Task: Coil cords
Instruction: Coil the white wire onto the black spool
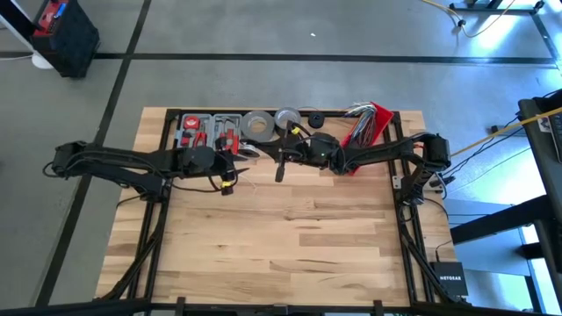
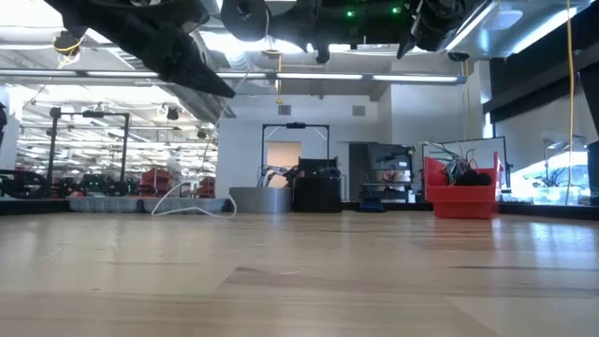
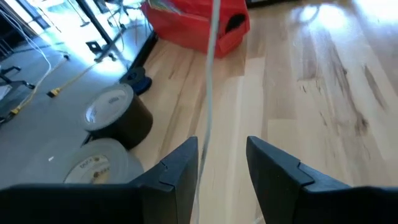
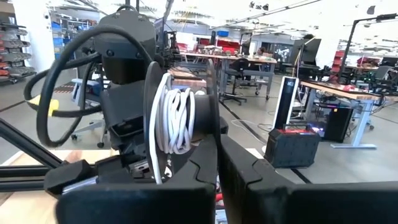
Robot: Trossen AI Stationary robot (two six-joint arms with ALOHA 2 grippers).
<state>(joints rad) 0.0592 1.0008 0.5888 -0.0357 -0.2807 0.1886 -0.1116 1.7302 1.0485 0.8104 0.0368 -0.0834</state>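
A long white cord is wound in several turns (image 4: 177, 118) round a black round puck (image 4: 211, 93), which my right gripper (image 4: 217, 146) is shut on, held up above the table's far middle (image 1: 283, 162). A straight run of the white cord (image 3: 210, 81) passes between the open fingers of my left gripper (image 3: 222, 158) (image 1: 226, 175), which hovers left of the right gripper. A slack loop of white cord (image 2: 192, 202) lies on the table near the far edge. I see no thin dark cord. My right gripper pinches the black puck's thin rim (image 4: 215, 134) between its two fingers. The puck stands on edge, lifted clear of the table, with the white coil on its side. My left gripper: the cord runs close along one finger (image 3: 186, 168); whether it touches, I cannot tell.
Two tape rolls (image 1: 257, 125) (image 1: 286, 117) and a grey tool case with red tools (image 1: 206, 132) stand along the far edge. A red bin of cables (image 1: 369, 123) is at the far right. Bare wood (image 1: 290, 237) fills the near half.
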